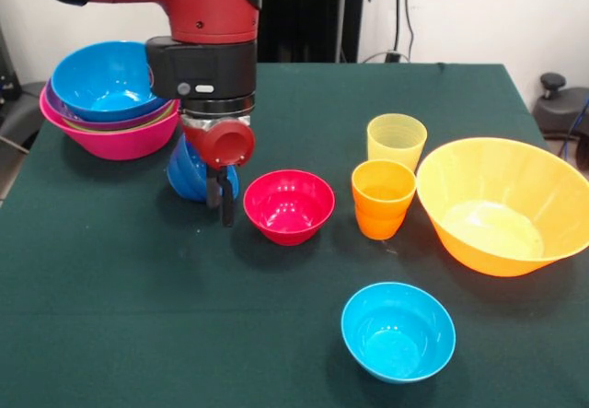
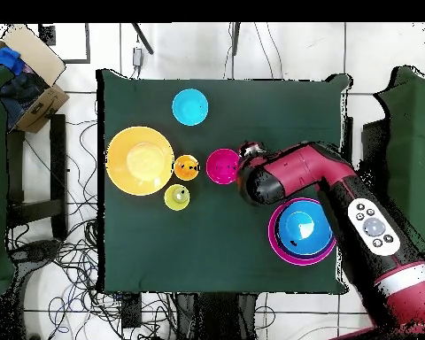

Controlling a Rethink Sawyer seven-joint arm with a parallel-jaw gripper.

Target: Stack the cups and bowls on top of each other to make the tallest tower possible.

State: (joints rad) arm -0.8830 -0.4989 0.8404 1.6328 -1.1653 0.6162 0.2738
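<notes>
Gripper (image 1: 222, 201) low at the dark blue bowl (image 1: 187, 178), just beside the red bowl (image 1: 288, 205); I cannot tell whether it is open or closed.

Bowl looks like light, stiff, glossy plastic, so I judge it slippery; I would pinch the rim wall. Front view shows this bowl standing off level on the table (image 1: 138, 316), near the tower (image 1: 110, 104). Overhead hides it under the arm, but shows the tower's sky blue bowl (image 2: 301, 227) sitting off-centre.
</notes>
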